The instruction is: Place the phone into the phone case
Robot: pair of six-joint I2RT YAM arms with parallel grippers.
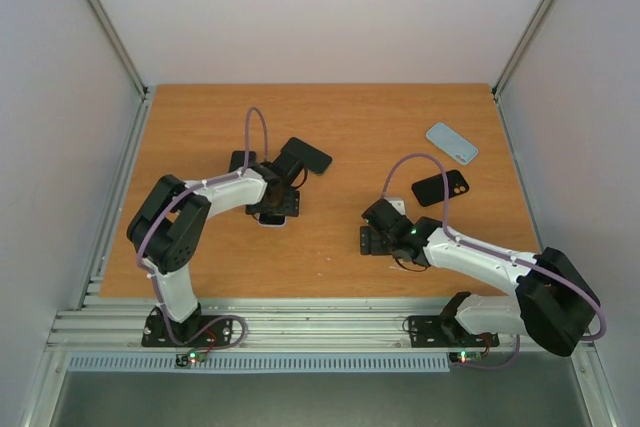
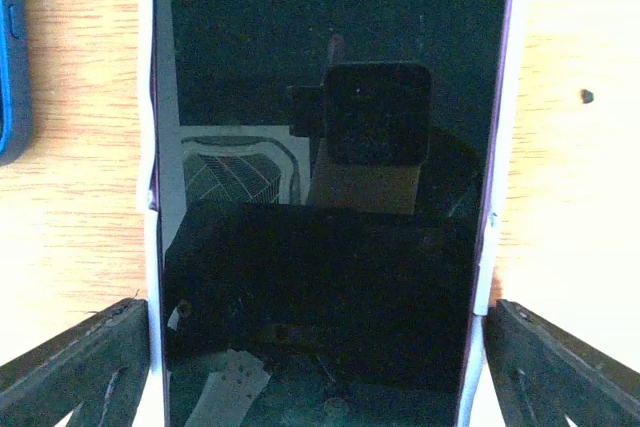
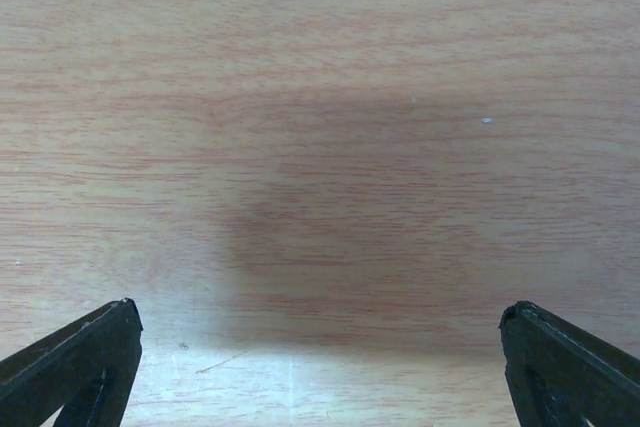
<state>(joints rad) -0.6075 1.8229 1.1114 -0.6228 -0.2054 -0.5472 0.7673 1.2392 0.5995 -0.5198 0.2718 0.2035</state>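
Both pincers are gaping wide, the left pincer (image 2: 318, 322) straddling the dark-screened phone (image 2: 325, 147) lying flat on the bench (image 2: 570, 197) and possibly risking a slip if pinching only its thin edges, the right pincer (image 3: 320, 322) hovering over wood, while the light blue phone case (image 1: 452, 142) and the black phone case (image 1: 441, 187) are lying well apart from the phone, seemingly holding nothing.

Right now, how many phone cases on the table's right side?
2: light-blue case toward the far right, black case just nearer. The right arm may hide more.
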